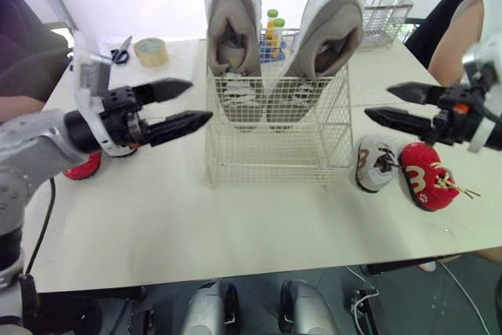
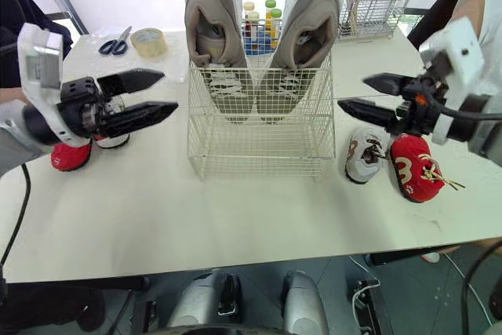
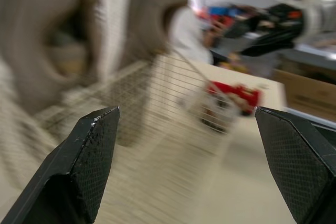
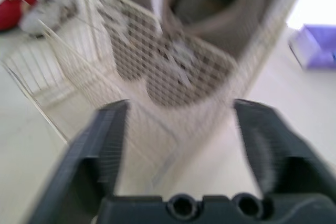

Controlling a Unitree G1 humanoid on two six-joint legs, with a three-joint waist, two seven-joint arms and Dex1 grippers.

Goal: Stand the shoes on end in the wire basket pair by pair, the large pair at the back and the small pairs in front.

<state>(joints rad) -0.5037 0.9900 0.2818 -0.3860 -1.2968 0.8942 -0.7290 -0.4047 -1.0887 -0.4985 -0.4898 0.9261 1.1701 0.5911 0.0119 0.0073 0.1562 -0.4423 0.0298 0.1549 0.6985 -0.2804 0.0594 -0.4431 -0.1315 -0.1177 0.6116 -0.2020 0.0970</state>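
The small pair on the left is largely hidden behind the left arm: a red small shoe (image 1: 82,167) shows in part, and of its pale neighbour (image 2: 112,140) just an edge peeks out. The wrist views are smeared and give little beyond mesh and shoe shapes.

Two large beige shoes (image 1: 233,33) stand toe-down, side by side, at the back of the wire basket (image 1: 274,127), heels rising above its rim. Two more small shoes lie on the desk (image 1: 235,225) just right of the basket: a grey-white small shoe (image 1: 375,164) and, touching it, a red small shoe with laces (image 1: 423,176). That makes four small shoes, two on each side.

The left pincer (image 1: 200,100) hovers left of the basket, fingers spread wide and holding nothing. The right pincer (image 1: 379,102) hangs above the right-hand pair, less wide open but equally empty.

The basket's front part stands open before the large shoes, and bare desk runs from the basket to the near edge. Scissors (image 1: 120,54), a tape roll (image 1: 150,51) and bottles (image 1: 273,29) sit toward the far edge.
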